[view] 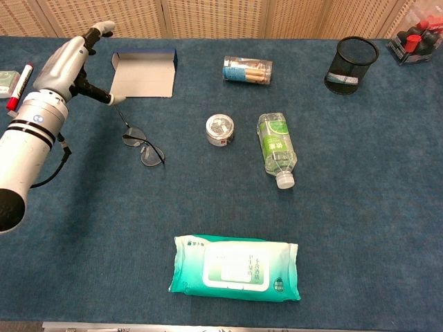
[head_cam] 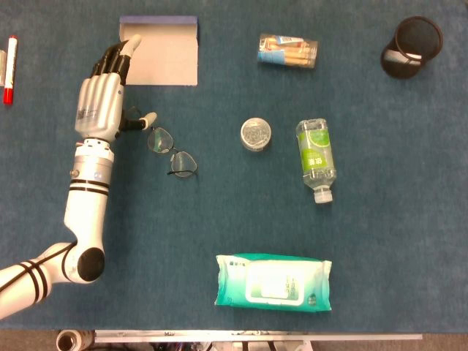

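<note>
Near the desk's far left corner, our left hand [head_cam: 100,102] hovered with fingers [head_cam: 115,58] spread, holding nothing, its thumb just beside the glasses [head_cam: 172,151]. The glasses lay unfolded on the desk [head_cam: 380,241], ungrasped; picking them up remained, we judged. Our right hand was out of sight.

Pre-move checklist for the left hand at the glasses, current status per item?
1. Left hand holds nothing, fingers apart: ok.
2. Glasses lie flat on the table, lenses in full view: ok.
3. Thumb beside the glasses' near temple arm; contact: cannot tell.
4. Fingers reach toward the open box, tips over its left edge: not ok, collision risk.
5. Round tin and water bottle lie apart from the glasses: ok.
6. Right hand not in view: cannot tell.
</note>
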Controlling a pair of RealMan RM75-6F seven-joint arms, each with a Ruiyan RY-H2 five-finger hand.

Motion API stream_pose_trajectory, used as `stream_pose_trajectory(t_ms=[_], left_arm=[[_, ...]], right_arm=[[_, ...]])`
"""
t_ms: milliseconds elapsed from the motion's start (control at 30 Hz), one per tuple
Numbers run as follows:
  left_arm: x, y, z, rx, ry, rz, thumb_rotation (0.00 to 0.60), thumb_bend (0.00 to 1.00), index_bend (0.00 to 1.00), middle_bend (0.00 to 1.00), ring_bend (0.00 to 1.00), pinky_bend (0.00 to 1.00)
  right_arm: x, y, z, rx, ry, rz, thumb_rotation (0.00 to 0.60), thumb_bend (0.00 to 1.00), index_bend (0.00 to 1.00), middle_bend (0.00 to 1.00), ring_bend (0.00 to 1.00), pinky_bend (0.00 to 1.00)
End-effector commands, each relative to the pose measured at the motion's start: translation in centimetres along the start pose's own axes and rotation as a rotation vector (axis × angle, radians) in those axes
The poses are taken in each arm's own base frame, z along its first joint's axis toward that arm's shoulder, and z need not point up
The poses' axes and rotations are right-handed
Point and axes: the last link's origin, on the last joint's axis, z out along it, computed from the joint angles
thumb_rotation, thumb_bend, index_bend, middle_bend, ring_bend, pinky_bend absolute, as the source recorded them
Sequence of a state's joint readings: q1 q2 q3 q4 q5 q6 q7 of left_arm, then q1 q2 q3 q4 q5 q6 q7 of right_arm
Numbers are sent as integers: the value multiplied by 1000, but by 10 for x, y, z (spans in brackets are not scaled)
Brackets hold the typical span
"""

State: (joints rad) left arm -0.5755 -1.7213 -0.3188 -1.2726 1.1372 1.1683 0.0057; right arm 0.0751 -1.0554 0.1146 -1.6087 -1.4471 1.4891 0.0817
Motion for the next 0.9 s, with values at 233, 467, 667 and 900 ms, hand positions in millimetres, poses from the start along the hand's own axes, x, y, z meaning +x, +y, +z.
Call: stream_pose_trajectory(t_ms=[233, 467, 667, 900], left_arm=[[-3, -1, 6, 14, 21, -21, 600, 52, 0, 120, 85, 139], [-3, -2, 8, 16, 43, 6, 600, 53, 0, 119, 85, 138], [-3, -8, 8, 7, 92, 114, 600, 53, 0, 120, 85, 139], [-3, -12, 5, 3, 126, 166, 600, 52, 0, 120, 85, 138]], right_arm=[[0, 0, 0, 0, 0, -1, 600, 409, 566, 466, 335, 305], [1, 0, 0, 0, 3, 0, 600, 408, 566, 466, 335, 305], [1, 0, -1, 0, 3, 1, 600, 408, 566, 466, 335, 305], [1, 0, -1, 1, 4, 0, 600, 409, 566, 466, 335, 305]])
